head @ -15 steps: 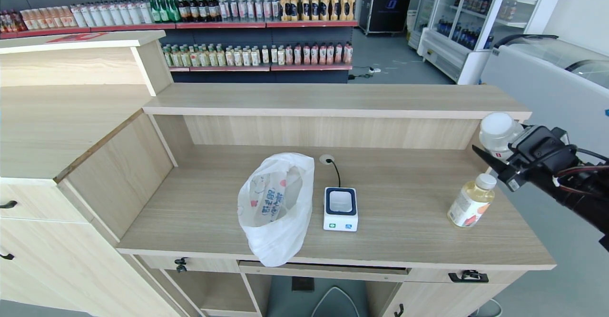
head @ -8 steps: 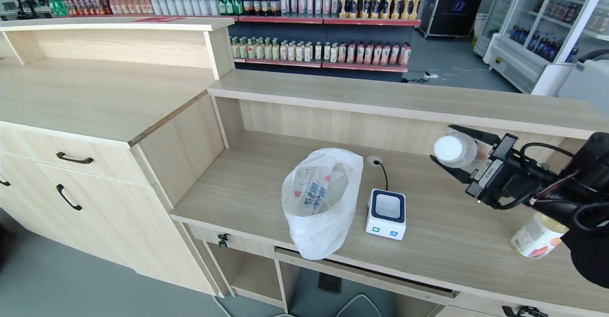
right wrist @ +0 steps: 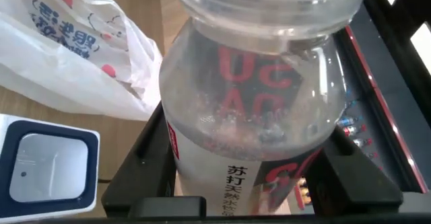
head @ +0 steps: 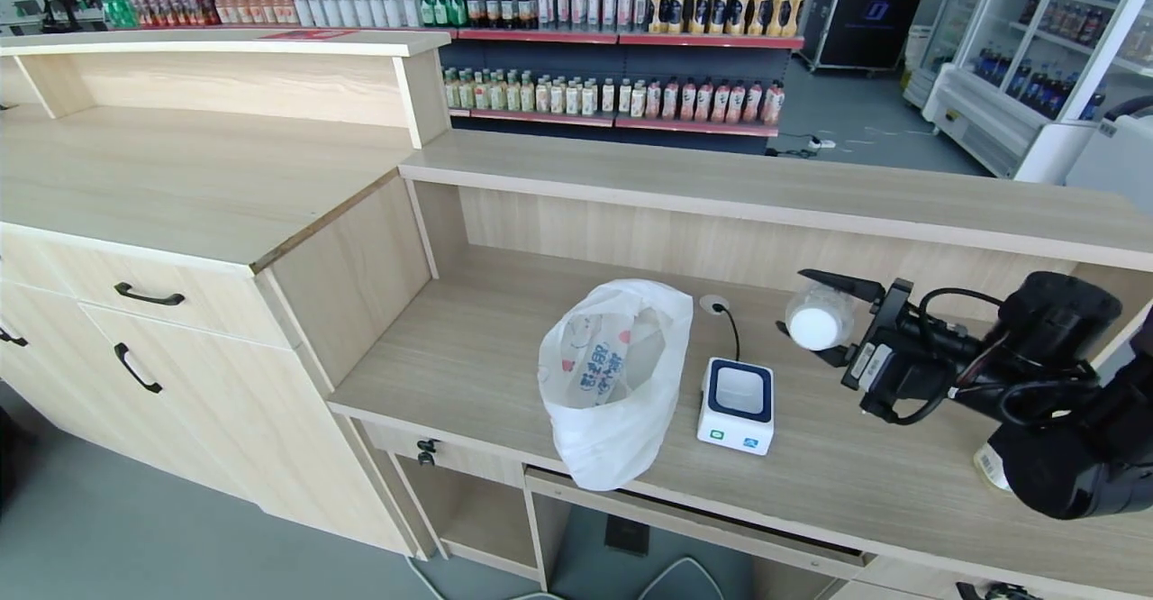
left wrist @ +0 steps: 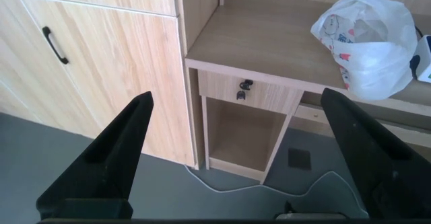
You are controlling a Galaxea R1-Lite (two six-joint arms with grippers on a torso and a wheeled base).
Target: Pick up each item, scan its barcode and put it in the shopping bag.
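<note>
Bottle (head: 815, 322) of clear liquid, white cap toward you, is pinched sideways in your right gripper (head: 802, 303) above the counter (head: 486, 357), just right of the scanner (head: 737, 393). The right wrist view brings up red and black print on its wall. Your left gripper (left wrist: 237, 96) hangs with fingers spread wide above counter height, left of the white printed shopping bag (head: 612, 384), which stands open-mouthed beside the scanner.

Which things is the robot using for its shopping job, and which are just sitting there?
For the job: clear bottle in the right gripper, shopping bag, scanner, second bottle half hidden behind the arm.
Just there: shelves of drinks, fridge, drawers.
</note>
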